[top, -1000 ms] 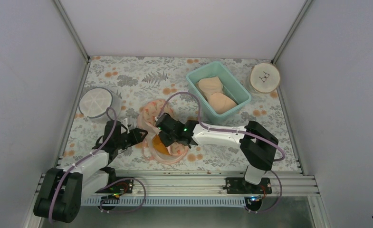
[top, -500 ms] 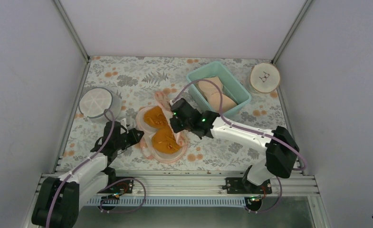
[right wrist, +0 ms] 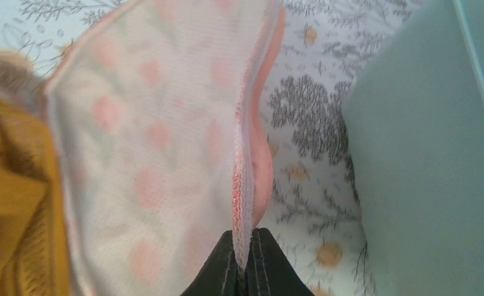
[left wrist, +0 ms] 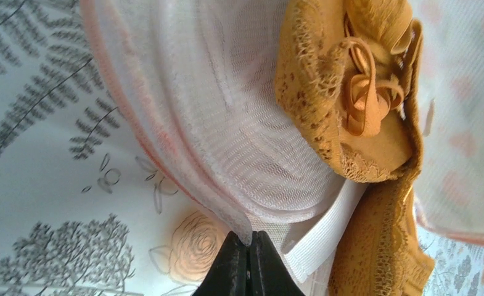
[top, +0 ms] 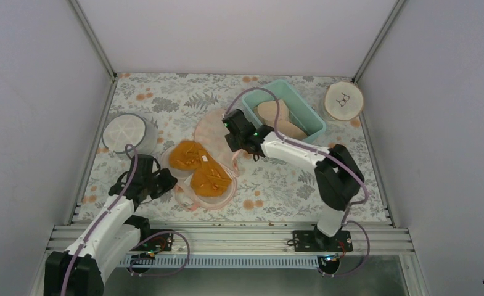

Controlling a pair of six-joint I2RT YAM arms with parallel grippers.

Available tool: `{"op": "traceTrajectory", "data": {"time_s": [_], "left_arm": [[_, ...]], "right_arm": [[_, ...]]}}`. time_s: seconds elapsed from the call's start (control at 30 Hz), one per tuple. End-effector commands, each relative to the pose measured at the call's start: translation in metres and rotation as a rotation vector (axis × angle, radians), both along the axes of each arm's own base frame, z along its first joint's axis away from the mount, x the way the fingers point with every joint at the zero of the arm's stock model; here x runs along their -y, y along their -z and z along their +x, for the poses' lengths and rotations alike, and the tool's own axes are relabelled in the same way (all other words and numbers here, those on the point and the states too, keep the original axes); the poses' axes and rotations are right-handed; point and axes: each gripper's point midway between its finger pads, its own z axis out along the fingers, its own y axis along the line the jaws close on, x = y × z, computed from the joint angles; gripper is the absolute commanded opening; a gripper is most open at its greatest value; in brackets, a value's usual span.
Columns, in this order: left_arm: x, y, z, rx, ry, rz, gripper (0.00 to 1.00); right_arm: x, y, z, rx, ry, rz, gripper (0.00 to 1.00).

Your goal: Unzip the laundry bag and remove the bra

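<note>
Where the flowered table (top: 165, 98) meets the left wall, a round white spoked drum (top: 124, 132) stands alone. Just in front of it the left gripper (left wrist: 250, 245) has its fingers pressed together on the near-left rim of the laundry bag (top: 209, 125), with a fold of white mesh caught between the tips. The bag lies unzipped and spread open at the middle of the table, one half flat under the bra (top: 200, 168) and the other half drawn out toward the far right. The bra sits exposed, its two orange cups side by side on the near half, just right of the left fingertips and clear of them. In the left wrist view its lace edge and looped strap lie over the mesh beyond the fingers. The right gripper (right wrist: 245, 245) is pinched tight on the pink rim of the far half, with the bra off to its left. Right of that gripper, a teal bin (top: 310, 112) holds a pale beige bra (top: 277, 121), and a wooden disc (top: 344, 100) lies at the far right corner.
</note>
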Motion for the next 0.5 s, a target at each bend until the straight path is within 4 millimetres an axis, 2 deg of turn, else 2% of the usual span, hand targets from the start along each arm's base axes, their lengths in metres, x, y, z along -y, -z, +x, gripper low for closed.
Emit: {"op": "traceTrajectory", "data": {"time_s": [0.0, 0.13, 0.2, 0.27, 0.33, 0.37, 0.47], "left_arm": [[-0.004, 0.003, -0.015, -0.097, -0.024, 0.014, 0.02], [-0.006, -0.001, -0.015, -0.098, -0.037, 0.021, 0.03], [-0.006, -0.002, -0.016, -0.102, -0.042, 0.016, 0.24], [-0.006, -0.006, -0.016, -0.096, -0.044, 0.011, 0.45], [-0.006, -0.014, -0.013, -0.084, -0.054, 0.003, 0.56], [-0.006, -0.019, -0.011, -0.076, -0.062, -0.005, 0.61], [-0.008, -0.038, -0.004, -0.043, -0.086, -0.021, 0.75]], "right_arm": [[-0.009, -0.017, 0.034, 0.108, -0.007, -0.089, 0.07], [-0.003, -0.025, 0.039, 0.118, 0.043, -0.105, 0.4], [-0.002, -0.033, 0.038, 0.12, 0.053, -0.092, 0.61], [-0.003, -0.047, 0.034, 0.123, 0.041, -0.063, 0.77], [-0.009, -0.06, 0.03, 0.12, 0.008, -0.027, 0.94], [-0.012, -0.067, 0.028, 0.116, -0.012, -0.005, 0.99], [-0.027, -0.088, 0.014, 0.1, -0.118, 0.063, 1.0]]}}
